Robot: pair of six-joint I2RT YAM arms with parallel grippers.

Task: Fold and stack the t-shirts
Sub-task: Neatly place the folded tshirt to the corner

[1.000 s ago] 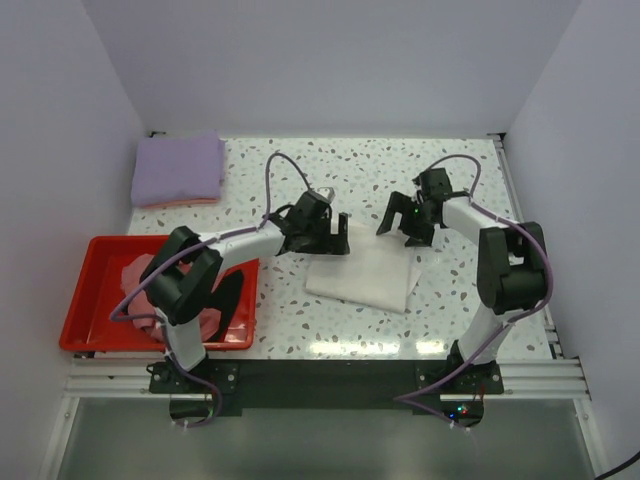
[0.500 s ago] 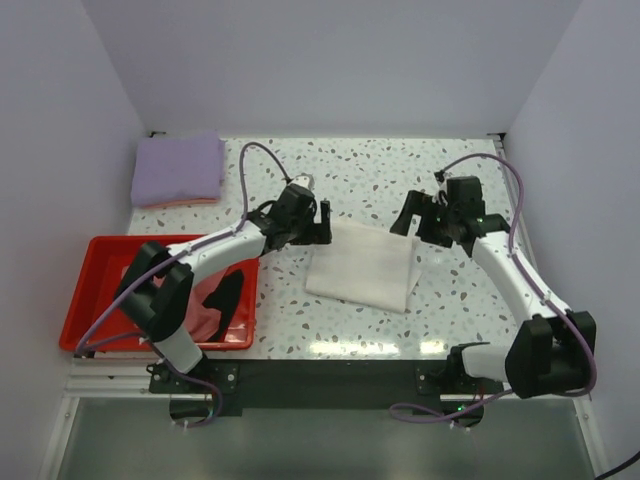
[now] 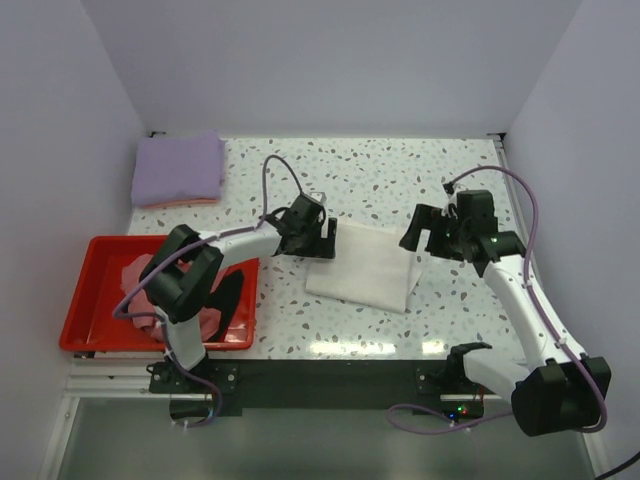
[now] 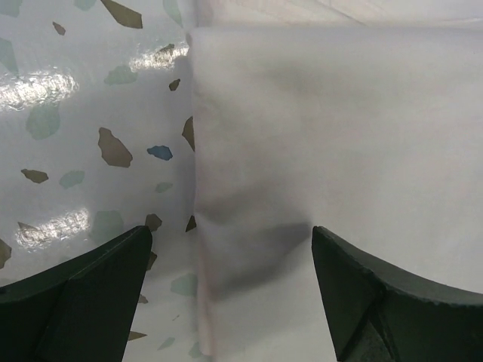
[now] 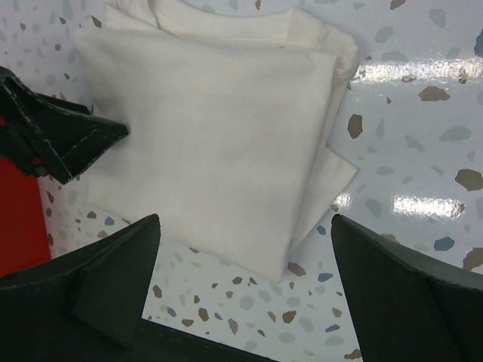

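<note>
A folded cream-white t-shirt (image 3: 365,265) lies on the speckled table; its print is hidden. My left gripper (image 3: 320,238) is open at the shirt's left edge, its fingers straddling that edge (image 4: 226,226) low over the table. My right gripper (image 3: 425,235) is open and empty, raised above the shirt's right side; in its wrist view the whole folded shirt (image 5: 219,136) shows below. A folded lavender t-shirt (image 3: 178,170) lies on a pink one at the back left. Pink (image 3: 138,275) and black (image 3: 228,295) t-shirts lie in the red tray.
The red plastic tray (image 3: 90,290) stands at the front left by the left arm's base. White walls close in the table at the back and both sides. The table's near edge is a metal rail (image 3: 330,375).
My right arm has drawn back to the right and up, away from the shirt. My left gripper moved left, then came back to the shirt's left edge.
</note>
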